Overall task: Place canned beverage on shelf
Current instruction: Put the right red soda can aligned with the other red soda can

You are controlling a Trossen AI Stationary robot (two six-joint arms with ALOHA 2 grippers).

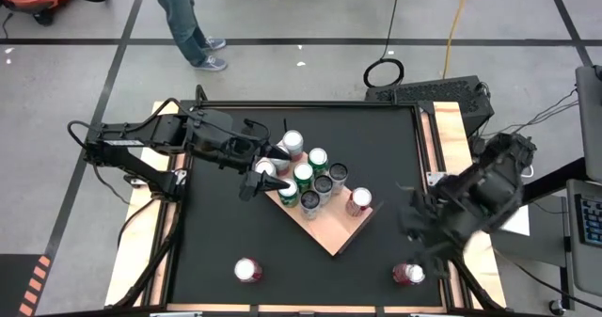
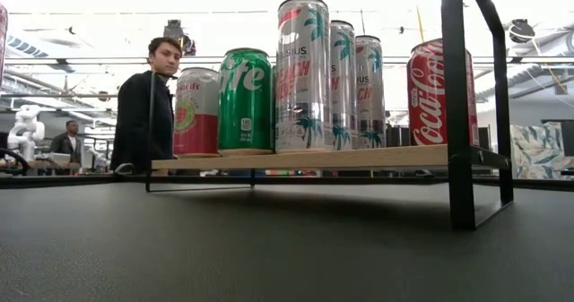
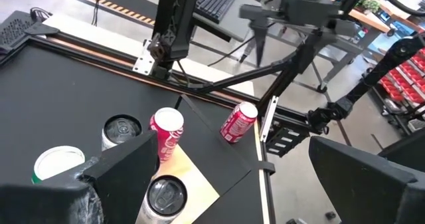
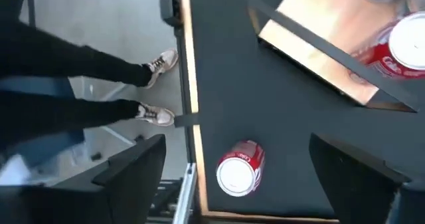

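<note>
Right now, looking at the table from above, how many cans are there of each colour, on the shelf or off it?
Red cans: 6
Green cans: 3
Silver cans: 3
Total: 12

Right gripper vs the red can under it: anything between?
Nothing: right wrist view shows bare black table between the open right gripper and the red can.
</note>
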